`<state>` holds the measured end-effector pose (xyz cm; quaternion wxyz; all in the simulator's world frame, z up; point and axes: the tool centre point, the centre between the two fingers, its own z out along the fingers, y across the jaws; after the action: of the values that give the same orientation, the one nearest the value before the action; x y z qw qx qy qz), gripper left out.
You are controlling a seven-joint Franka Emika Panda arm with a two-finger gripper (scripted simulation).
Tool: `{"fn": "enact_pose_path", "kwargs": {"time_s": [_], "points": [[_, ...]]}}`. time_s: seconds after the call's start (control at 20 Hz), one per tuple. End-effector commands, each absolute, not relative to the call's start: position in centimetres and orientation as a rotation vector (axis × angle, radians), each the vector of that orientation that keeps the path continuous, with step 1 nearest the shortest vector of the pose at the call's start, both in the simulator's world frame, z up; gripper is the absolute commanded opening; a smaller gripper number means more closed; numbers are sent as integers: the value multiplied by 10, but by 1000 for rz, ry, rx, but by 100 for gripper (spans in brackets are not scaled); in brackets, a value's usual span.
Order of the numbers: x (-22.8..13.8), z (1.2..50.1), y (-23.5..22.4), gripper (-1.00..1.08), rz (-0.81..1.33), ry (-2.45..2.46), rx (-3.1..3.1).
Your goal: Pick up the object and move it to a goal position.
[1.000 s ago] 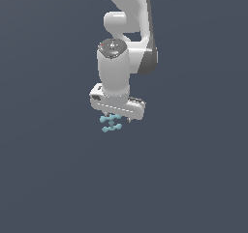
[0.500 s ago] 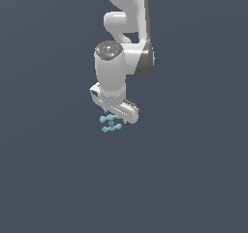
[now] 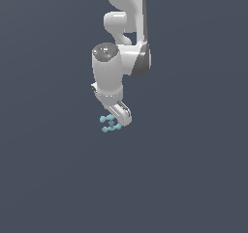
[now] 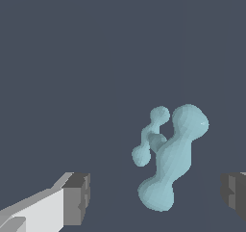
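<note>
- My gripper (image 3: 116,122) was pointed straight down at the flat dark ground (image 3: 193,179), jaws spread wide, nothing clamped between them.
- The object, a tiny pale cyan jack-like piece (image 3: 109,123) with short rods and round knobs, sat just under my hand, poking out toward the exterior view's left of the fingers.
- From the wrist view the cyan piece (image 4: 170,156) was between my two dark finger pads (image 4: 77,199), closer to one pad than the other, touching neither.
- I'd say I had the jaws that far apart because the knobs stick out at odd angles and I wanted room around them.
- Couldn't tell if the piece was lying on the ground; no shadow to go by.
- No goal marker visible in either view.
- My guess: pick not yet made, closing on the thickest rod comes next.
</note>
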<state>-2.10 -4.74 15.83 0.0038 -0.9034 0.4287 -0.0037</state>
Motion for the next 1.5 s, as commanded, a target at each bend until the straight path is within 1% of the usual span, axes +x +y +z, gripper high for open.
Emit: {"fn": "enact_pose_path", "kwargs": {"time_s": [0.0, 0.35, 0.7, 1.2, 1.45], "points": [[-24, 156, -50, 100, -9, 1450, -2780], [-33, 150, -58, 100, -4, 1709, -2633], [-39, 147, -63, 100, -1, 1866, -2526], [-41, 145, -64, 100, 0, 1921, -2485], [-41, 133, -65, 100, 0, 1924, -2484]]}}
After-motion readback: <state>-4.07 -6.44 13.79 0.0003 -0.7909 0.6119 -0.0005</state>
